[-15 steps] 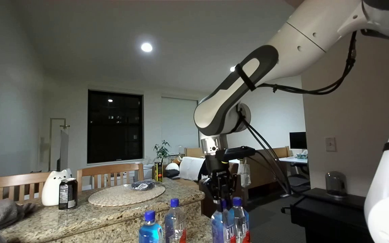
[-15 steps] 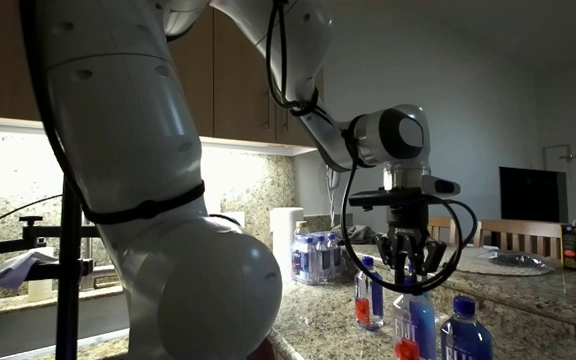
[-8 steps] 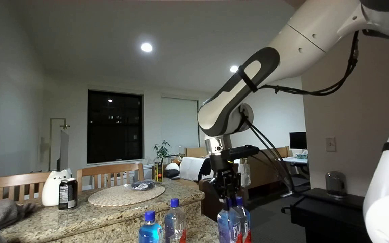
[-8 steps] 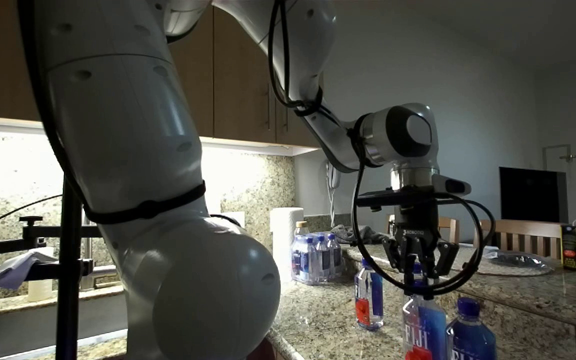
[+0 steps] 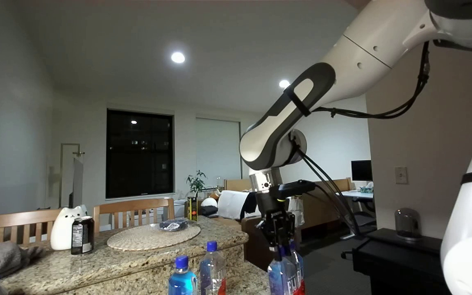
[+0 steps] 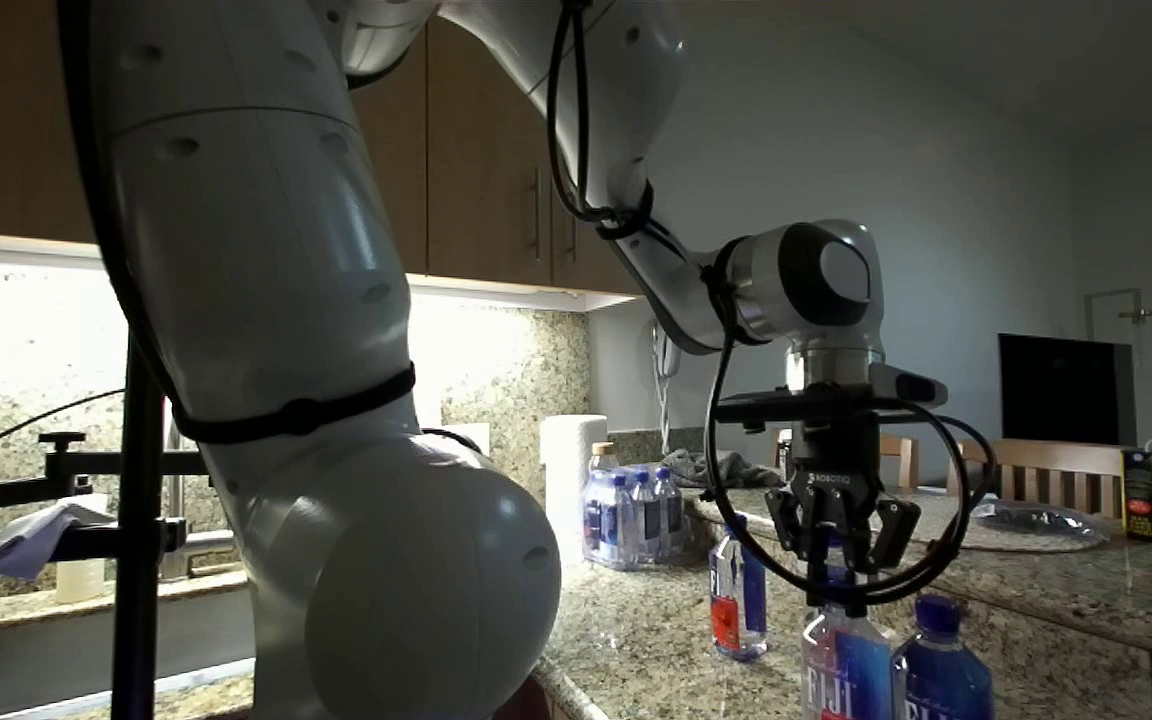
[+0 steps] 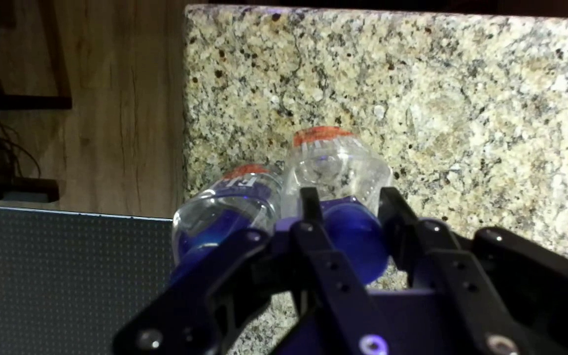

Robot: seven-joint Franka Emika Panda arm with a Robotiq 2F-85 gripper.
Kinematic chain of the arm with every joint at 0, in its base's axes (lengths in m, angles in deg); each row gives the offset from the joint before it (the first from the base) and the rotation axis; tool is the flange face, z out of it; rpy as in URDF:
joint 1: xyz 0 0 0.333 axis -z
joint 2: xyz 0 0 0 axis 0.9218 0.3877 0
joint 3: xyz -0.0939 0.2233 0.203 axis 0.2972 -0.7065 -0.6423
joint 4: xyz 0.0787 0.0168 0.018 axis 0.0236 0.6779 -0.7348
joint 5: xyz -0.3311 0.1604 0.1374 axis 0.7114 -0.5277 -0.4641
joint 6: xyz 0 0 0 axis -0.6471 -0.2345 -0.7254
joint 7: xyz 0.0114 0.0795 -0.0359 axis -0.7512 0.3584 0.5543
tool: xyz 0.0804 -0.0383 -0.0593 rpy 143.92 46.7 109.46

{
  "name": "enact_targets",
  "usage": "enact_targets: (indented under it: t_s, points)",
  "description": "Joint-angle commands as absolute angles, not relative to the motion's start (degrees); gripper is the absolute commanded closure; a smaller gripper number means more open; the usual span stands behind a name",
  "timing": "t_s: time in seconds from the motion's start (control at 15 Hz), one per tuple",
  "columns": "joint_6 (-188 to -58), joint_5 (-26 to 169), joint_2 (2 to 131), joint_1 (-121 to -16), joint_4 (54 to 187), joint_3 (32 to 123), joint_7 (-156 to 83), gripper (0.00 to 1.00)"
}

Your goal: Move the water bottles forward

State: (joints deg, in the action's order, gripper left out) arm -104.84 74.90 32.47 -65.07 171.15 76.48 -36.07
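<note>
Lower left in an exterior view, a white, rounded, cat-faced figure point(image 5: 60, 232) stands on the speckled granite counter point(image 5: 68, 266), a black cylindrical can point(image 5: 82, 235) overlapping it, a rumpled grey cloth point(image 5: 0, 259) nearer the corner. To the right, a round woven beige mat point(image 5: 137, 241) carries a crinkled clear-plastic package point(image 5: 173, 224), and beyond stands a slatted wooden chair point(image 5: 133, 203). Lower right, a smoke-grey domed cylinder point(image 5: 407, 223) tops a black cabinet point(image 5: 400, 256)! In an exterior view, a white paper-towel roll point(image 6: 573, 480) stands upright mid-frame, with a black-and-yellow carton point(image 6: 1144, 495) far right. Wrist view now: brown plank flooring point(image 7: 121, 108) upper left, dark dotted matting point(image 7: 67, 281) lower left.
</note>
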Motion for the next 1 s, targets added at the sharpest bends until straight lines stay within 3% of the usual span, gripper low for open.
enact_targets:
  t_s: [0.0, 0.87, 0.93]
  points:
    - [-105.6, 75.2, 33.4, -64.3, 170.5, 76.5, -34.6, 0.88]
    - [-107.3, 74.4, 34.5, -64.8, 169.9, 76.2, -34.5, 0.87]
    - [-107.3, 74.5, 34.6, -64.8, 169.9, 76.2, -34.5, 0.41]
